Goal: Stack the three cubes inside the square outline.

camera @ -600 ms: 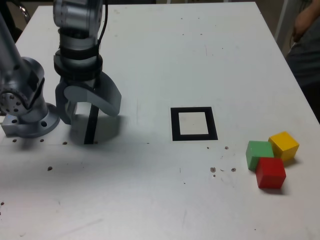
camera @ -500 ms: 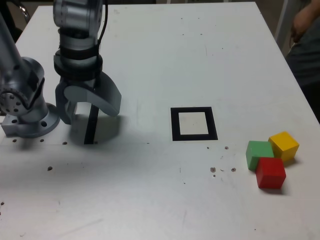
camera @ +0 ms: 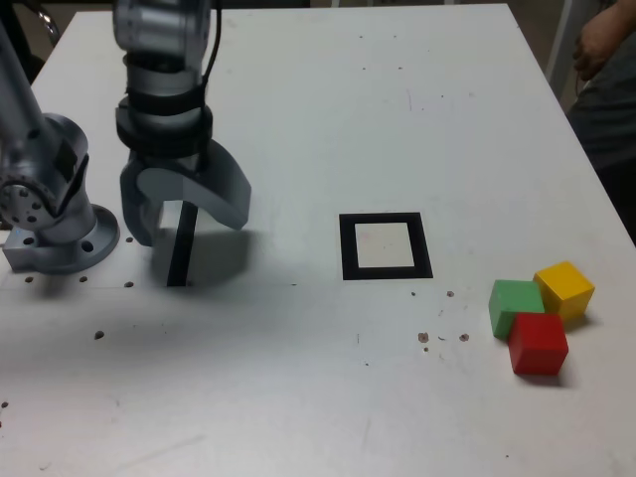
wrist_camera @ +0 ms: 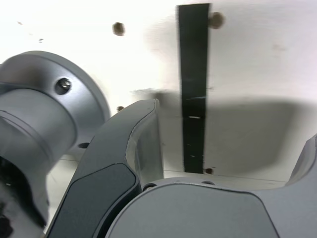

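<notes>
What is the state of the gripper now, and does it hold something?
Gripper: open, holding nothing.

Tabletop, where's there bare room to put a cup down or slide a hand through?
In the exterior view, bare table lies between the black strip and square outline, and beyond the outline toward the far edge. It's crowded at right, where green, red and yellow cubes cluster.
</notes>
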`<state>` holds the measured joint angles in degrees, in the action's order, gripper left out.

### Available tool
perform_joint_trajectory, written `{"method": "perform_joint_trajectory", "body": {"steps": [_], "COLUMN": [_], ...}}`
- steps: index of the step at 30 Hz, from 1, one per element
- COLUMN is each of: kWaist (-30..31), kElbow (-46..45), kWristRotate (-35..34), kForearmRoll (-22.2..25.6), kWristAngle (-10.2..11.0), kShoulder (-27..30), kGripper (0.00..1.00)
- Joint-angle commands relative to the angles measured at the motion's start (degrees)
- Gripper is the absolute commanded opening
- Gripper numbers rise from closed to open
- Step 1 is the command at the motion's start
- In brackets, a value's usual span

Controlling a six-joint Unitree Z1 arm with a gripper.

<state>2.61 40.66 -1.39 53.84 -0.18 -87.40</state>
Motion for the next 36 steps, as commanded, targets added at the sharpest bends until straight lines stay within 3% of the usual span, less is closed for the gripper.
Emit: {"method": "perform_joint_trajectory", "body": {"steps": [1,13,26,36], "kWaist": [-0.04,4.29,11.89,14.29], "kElbow": [0.88,11.4,29.53,41.79], "kWristRotate": [0.15,0.05,-4.51,-5.97], "kForearmRoll": [0.47,5.83,13.78,19.06], "kWristAngle": [-0.21,-0.96,-2.02,-1.94], "kShoulder": [-0.92,-4.81,-12.9,-19.96], "kGripper": [0.99,0.99,0.99,0.99]}}
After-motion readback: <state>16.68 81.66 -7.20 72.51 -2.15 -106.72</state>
